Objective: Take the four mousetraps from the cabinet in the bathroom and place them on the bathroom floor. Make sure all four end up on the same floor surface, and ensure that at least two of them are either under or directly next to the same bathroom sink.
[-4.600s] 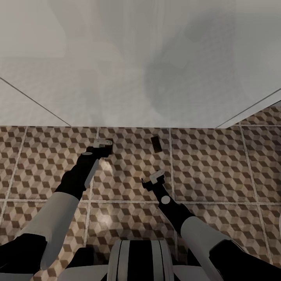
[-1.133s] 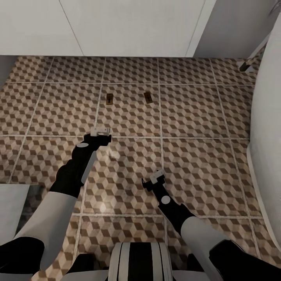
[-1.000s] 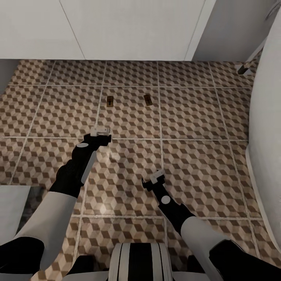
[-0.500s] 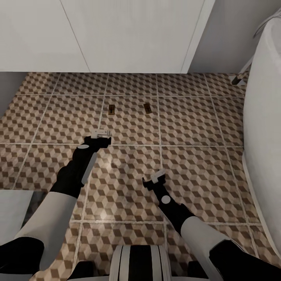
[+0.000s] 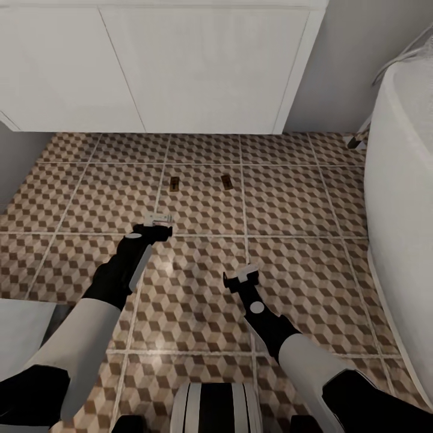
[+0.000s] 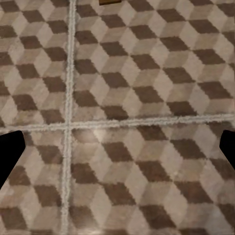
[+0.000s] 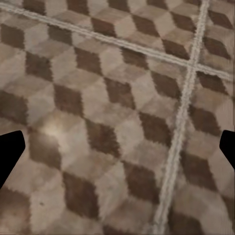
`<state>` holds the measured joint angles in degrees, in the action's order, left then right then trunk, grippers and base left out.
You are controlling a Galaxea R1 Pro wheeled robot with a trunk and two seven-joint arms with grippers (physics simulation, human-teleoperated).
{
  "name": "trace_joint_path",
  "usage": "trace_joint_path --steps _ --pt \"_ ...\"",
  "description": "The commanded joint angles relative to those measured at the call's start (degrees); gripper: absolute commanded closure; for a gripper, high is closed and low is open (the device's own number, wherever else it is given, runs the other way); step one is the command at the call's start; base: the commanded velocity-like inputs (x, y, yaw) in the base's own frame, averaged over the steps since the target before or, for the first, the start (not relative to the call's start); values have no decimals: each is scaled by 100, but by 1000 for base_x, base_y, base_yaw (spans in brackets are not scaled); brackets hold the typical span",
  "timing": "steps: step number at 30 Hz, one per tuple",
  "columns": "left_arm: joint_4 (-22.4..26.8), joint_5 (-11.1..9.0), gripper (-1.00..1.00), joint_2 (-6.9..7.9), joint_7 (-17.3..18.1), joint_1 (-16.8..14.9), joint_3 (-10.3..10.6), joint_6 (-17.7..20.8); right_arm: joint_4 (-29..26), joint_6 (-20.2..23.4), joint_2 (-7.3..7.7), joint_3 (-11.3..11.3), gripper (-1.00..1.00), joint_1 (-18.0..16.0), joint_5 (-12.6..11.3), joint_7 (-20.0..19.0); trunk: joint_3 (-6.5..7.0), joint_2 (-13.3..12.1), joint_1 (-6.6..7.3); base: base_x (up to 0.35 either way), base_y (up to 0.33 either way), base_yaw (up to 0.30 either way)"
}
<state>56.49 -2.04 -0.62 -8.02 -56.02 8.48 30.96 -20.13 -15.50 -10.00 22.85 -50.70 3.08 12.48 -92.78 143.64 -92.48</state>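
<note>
Two mousetraps, one (image 5: pixel 175 184) on the left and one (image 5: pixel 227 181) on the right, lie flat on the cube-patterned bathroom floor (image 5: pixel 288 198), a short way in front of the white sink unit (image 5: pixel 180 66). My left gripper (image 5: pixel 158 219) hovers open and empty over the tiles, nearer to me than the left trap. An edge of that trap (image 6: pixel 108 2) shows in the left wrist view, beyond the open left gripper (image 6: pixel 117 149). My right gripper (image 5: pixel 242 276) is open and empty over bare tiles, with its dark fingertips (image 7: pixel 10 152) far apart. The cabinet is in view.
The white bathtub (image 5: pixel 403 180) curves along the right side. A white flat object (image 5: pixel 18 325) sits at the lower left beside my left arm. A grey wall (image 5: pixel 343 60) stands right of the sink unit.
The view has pulled back and tilted up, so the sink unit front and bathtub show more and the traps look farther away. Both arms keep their pose, grippers still open.
</note>
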Motion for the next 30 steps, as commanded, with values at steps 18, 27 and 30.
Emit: trace_joint_path --steps 18,27,30 --pt "-524 -16 -100 0 -41 706 13 -365 290 -304 355 27 -100 220 12 46 563 -23 47 0 0 0" --pt "-1175 -16 -100 1 -49 893 13 -882 728 -708 408 23 -100 303 16 43 846 -35 70 0 0 0" --pt "-1249 -16 -100 1 -50 1026 13 -908 851 -827 410 26 -100 310 17 43 940 -39 78 0 0 0"
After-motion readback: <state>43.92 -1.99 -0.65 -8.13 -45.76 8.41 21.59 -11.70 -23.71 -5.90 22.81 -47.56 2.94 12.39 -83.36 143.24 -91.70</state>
